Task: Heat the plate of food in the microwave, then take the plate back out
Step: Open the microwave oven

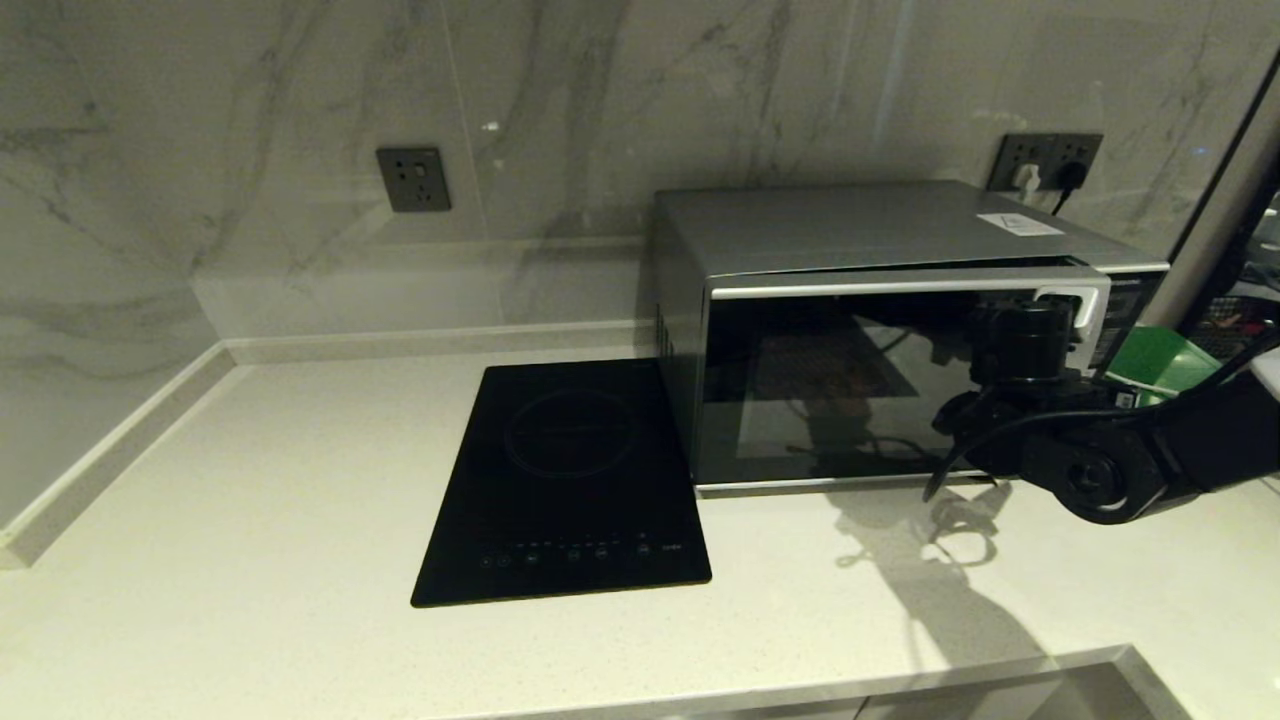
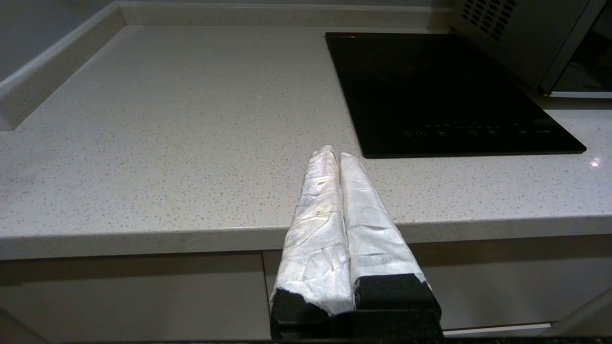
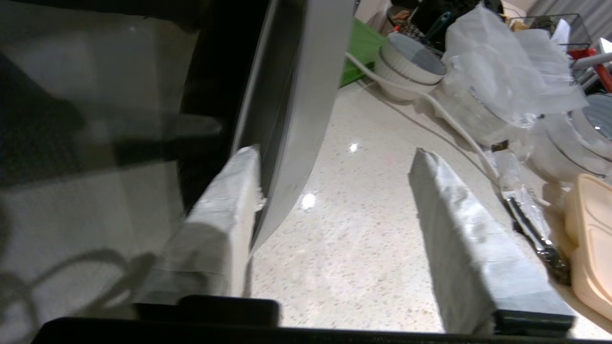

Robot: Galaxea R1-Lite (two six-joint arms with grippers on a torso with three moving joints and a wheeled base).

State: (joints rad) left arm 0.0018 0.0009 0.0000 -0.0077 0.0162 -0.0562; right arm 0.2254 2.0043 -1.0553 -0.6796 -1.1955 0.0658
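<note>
The silver-grey microwave (image 1: 880,235) stands at the back right of the counter, and its dark glass door (image 1: 820,390) looks slightly ajar on the handle side. My right gripper (image 1: 1040,335) is at the door's right edge. In the right wrist view it (image 3: 334,153) is open, one taped finger (image 3: 224,210) tucked between the glass and the curved silver handle strip (image 3: 296,119), the other finger (image 3: 459,224) out over the counter. The plate of food is not visible. My left gripper (image 2: 333,153) is shut on nothing, parked low at the counter's front edge.
A flat black induction cooktop (image 1: 565,480) lies left of the microwave. Right of it are a green tray (image 3: 361,45), white bowls (image 3: 406,67), a crumpled plastic bag (image 3: 497,71), a white cable (image 3: 454,124) and a beige lid (image 3: 593,224).
</note>
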